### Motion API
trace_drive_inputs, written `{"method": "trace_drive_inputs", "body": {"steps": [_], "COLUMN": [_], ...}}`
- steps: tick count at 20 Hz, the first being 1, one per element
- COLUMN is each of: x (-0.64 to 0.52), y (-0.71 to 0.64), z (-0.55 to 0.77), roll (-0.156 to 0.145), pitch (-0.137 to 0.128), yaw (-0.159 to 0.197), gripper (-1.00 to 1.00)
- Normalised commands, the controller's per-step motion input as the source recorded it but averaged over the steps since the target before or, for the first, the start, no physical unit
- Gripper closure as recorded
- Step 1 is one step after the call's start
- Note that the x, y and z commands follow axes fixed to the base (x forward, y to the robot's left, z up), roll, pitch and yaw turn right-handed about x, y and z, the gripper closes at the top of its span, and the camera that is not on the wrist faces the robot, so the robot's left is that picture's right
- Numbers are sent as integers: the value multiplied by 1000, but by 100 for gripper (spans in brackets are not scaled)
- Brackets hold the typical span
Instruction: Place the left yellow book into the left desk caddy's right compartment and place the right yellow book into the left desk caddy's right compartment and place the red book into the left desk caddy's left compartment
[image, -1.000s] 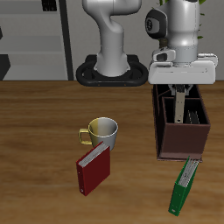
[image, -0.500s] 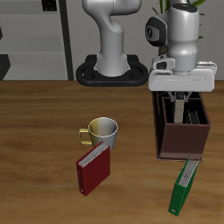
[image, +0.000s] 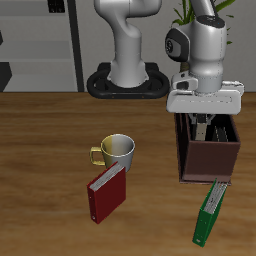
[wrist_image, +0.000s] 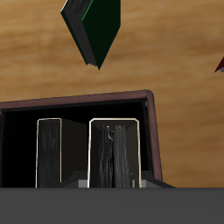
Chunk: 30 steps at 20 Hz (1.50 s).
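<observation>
- The hand (image: 204, 122) hangs low over the left desk caddy (image: 208, 158), which stands on the tabletop (image: 50, 150) near the robot's base.
- Its fingers reach down into the caddy's mouth; the walls hide the tips, so I cannot tell whether they are spread or pressed together.
- In the wrist view the caddy (wrist_image: 153, 131) shows a dark interior with 2 thin grey books standing upright, side by side and slightly apart.
- These 2 are alike: one yellow book (wrist_image: 49, 153) and the other yellow book (wrist_image: 115, 156); I cannot tell which is the left and which the right one.
- No partition shows between them in that view, so both appear to share 1 compartment; which compartment cannot be read.
- The red book (image: 106, 192) stands on its edge on the tabletop, well apart from the caddy, nearer the table's front edge.
- The red book's far corner touches or sits just beside a metal mug (image: 114, 151) with a yellow handle.
- A green book (image: 209, 213) lies on the tabletop just in front of the caddy, tilted, its far end almost touching the caddy's front wall.
- The wrist view shows the green book (wrist_image: 96, 28) lying outside the caddy.
</observation>
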Motion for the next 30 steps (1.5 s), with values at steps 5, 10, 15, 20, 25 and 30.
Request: {"method": "trace_drive_inputs", "body": {"steps": [5, 10, 15, 20, 25, 30], "x": [-10, -7, -104, -97, -3, 12], "y": [113, 39, -59, -230, -304, -462], "z": [86, 111, 324, 384, 201, 170], "roll": [29, 2, -2, 17, 21, -34], "pitch": [0, -8, -38, -31, 36, 18], "yaw": [10, 8, 16, 49, 37, 50], "gripper": [-100, -100, -100, -100, -100, -100]}}
